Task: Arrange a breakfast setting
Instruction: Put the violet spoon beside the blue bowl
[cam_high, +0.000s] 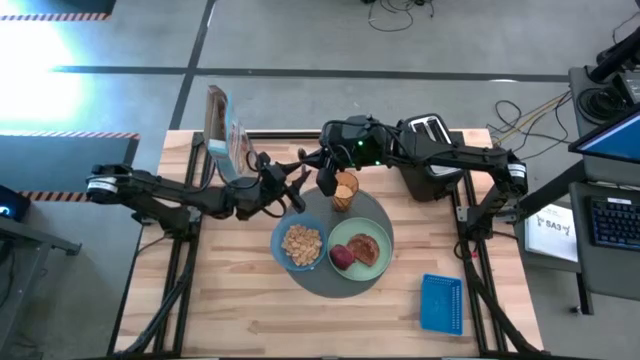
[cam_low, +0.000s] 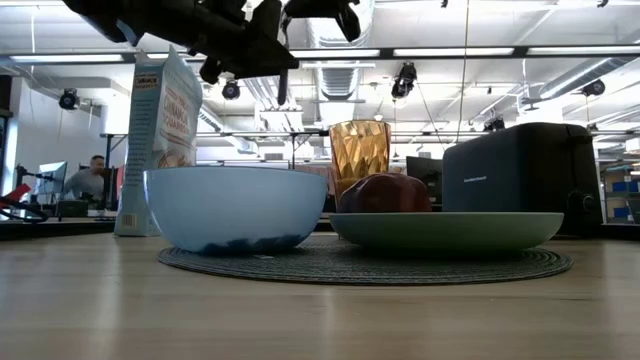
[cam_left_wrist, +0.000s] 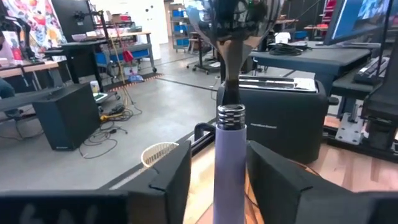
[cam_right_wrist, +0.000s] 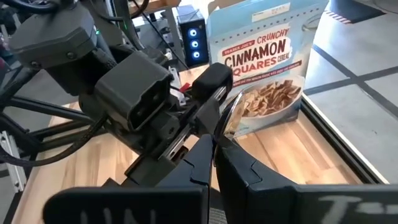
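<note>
Cardboard first: the blue cinnamon cereal box (cam_high: 225, 135) stands upright at the tabletop's far left edge. Just right of it my left gripper (cam_high: 298, 188) hangs in the air. Its jaws sit on either side of the pale spoon's (cam_left_wrist: 230, 163) lavender handle, very near it, but I cannot tell whether they pinch it. The spoon is off the tabletop, over the far edge of the round dark-grey mat (cam_high: 330, 284). Its long axis runs up and down between my two arms, with the handle at the bottom and the bowl end at the top. My right gripper (cam_high: 322, 182) meets it there, jaws closed on the bowl end. Below, the small blue bowl (cam_high: 302, 245) on the mat holds cereal squares. Behind it the amber glass (cam_high: 345, 190) stands upright. The pale green plate (cam_high: 383, 256) carries toast and a dark red fruit. The black toaster (cam_high: 430, 150) sits at the far right, and a blue ribbed tray (cam_high: 441, 302) lies nearer.
</note>
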